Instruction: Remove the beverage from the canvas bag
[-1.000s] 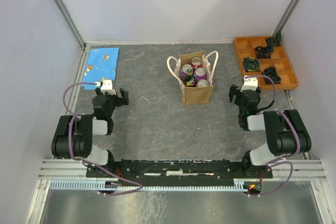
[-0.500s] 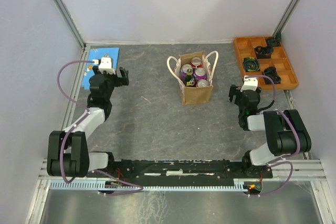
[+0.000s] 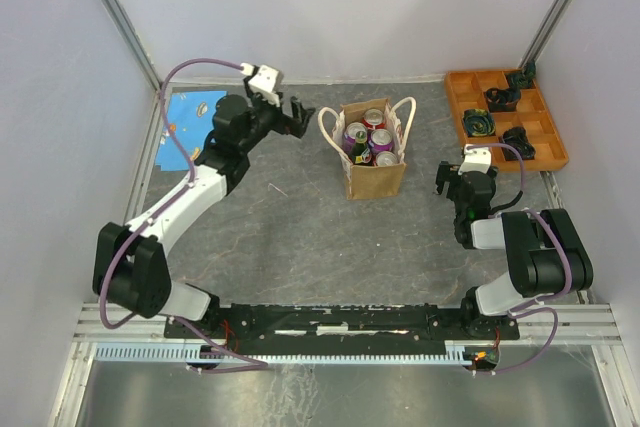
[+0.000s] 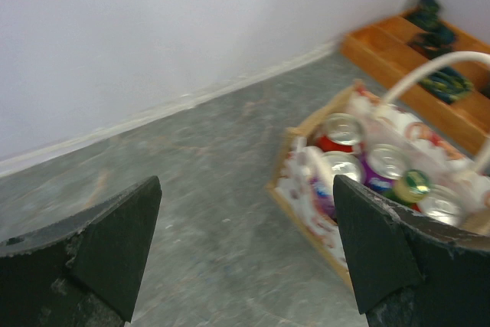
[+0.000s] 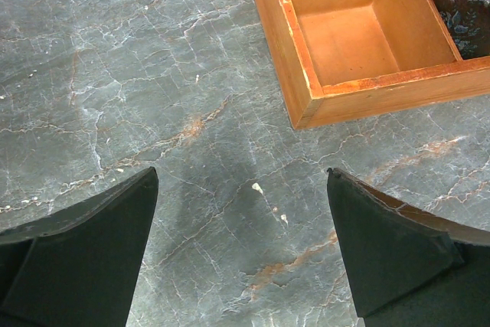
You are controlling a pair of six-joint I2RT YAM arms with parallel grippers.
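The tan canvas bag with white rope handles stands upright mid-table. It holds several cans and a green bottle with a yellow cap. In the left wrist view the bag and its cans lie to the right. My left gripper is open and empty, raised just left of the bag's top; it also shows in the left wrist view. My right gripper is open and empty, low over the table right of the bag; it also shows in the right wrist view.
An orange compartment tray with dark items stands at the back right; its corner shows in the right wrist view. A blue patterned cloth lies at the back left. White walls enclose the table.
My left arm has stretched out from the near left and swung up and to the right towards the bag's top. The right arm and the bag have not moved.
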